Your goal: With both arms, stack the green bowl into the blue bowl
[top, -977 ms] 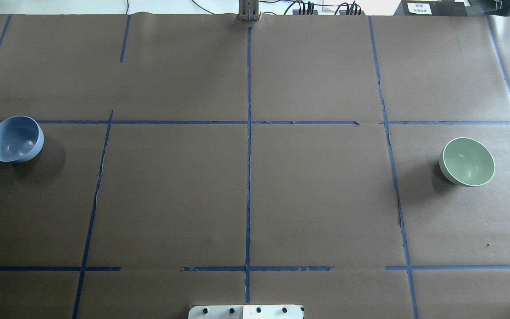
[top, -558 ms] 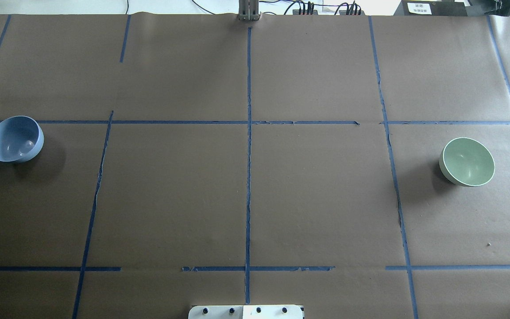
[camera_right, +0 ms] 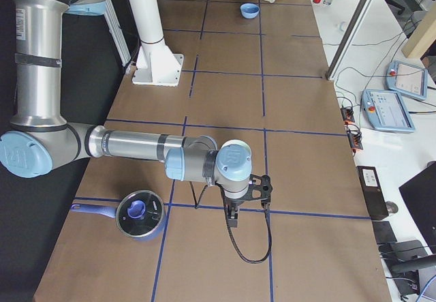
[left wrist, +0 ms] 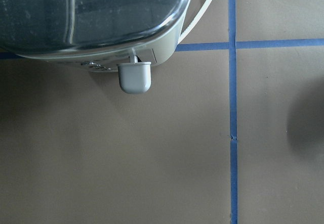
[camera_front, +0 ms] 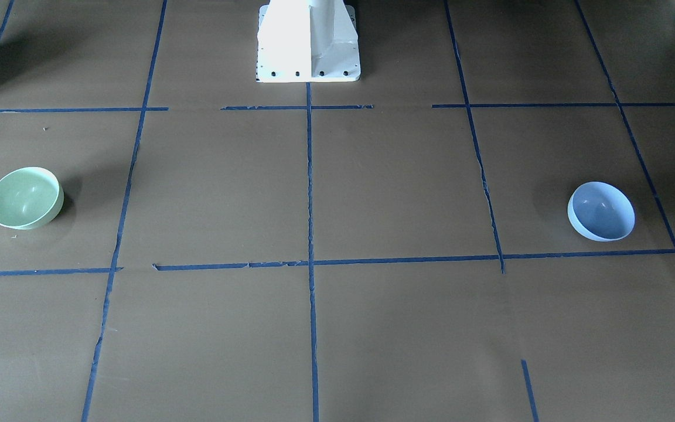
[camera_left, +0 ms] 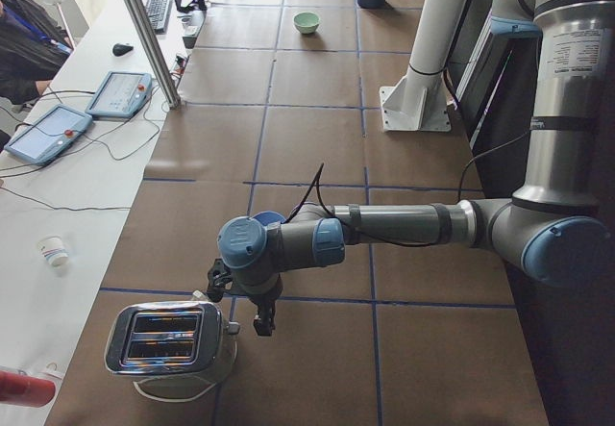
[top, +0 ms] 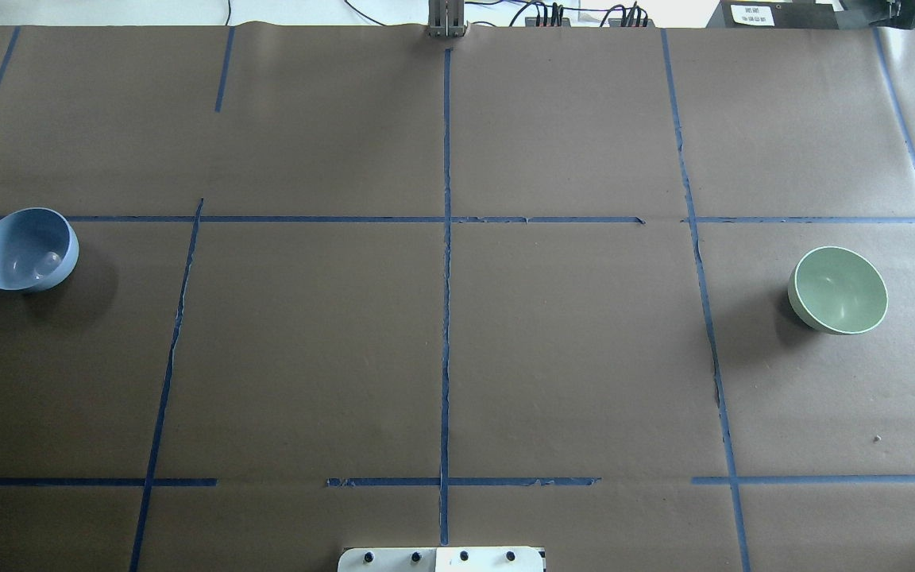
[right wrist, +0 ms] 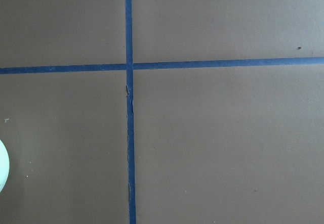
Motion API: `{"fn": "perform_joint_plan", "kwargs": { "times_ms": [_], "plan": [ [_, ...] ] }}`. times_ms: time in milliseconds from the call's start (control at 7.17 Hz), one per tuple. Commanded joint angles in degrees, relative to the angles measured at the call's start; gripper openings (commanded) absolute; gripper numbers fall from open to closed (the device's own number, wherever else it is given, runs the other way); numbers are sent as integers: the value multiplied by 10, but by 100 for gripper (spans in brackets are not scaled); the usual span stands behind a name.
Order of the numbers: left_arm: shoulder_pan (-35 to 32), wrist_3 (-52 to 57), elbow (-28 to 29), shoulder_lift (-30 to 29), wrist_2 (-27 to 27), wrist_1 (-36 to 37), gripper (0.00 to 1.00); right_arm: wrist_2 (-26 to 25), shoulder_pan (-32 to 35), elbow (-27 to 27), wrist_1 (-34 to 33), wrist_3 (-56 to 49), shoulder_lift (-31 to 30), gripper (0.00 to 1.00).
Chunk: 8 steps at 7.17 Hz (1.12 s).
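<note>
left fingers (camera_left: 261,324) hang just beside one chrome toaster (camera_left: 168,339); right fingers (camera_right: 231,219) hang near one lidded saucepan (camera_right: 139,214). both pairs are wide open; neither holds a bowl. two bowls counted on table (top: 569,357): one green bowl (top: 839,290) at the robot's right end, one blue bowl (top: 27,250) at its left end, both open side up, well apart, not stacked.
</note>
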Motion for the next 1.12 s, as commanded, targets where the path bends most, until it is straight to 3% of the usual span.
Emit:
{"fn": "perform_joint_plan", "kwargs": {
  "times_ms": [0, 279, 558, 837, 977],
  "plan": [
    [0, 0, 0, 0, 0, 0, 100, 1, 0, 0, 0, 0, -1, 100],
    [0, -1, 0, 0, 0, -10, 100, 15, -3, 5, 0, -1, 6, 100],
    [0, 0, 0, 0, 0, -11, 100, 62, -17, 5, -2, 6, 8, 100],
    [1, 0, -4, 0, 0, -11, 100, 71, -38, 26, -4, 7, 60, 100],
    [0, 0, -6, 0, 0, -11, 100, 72, -49, 24, -4, 8, 48, 100]
  ]
}}
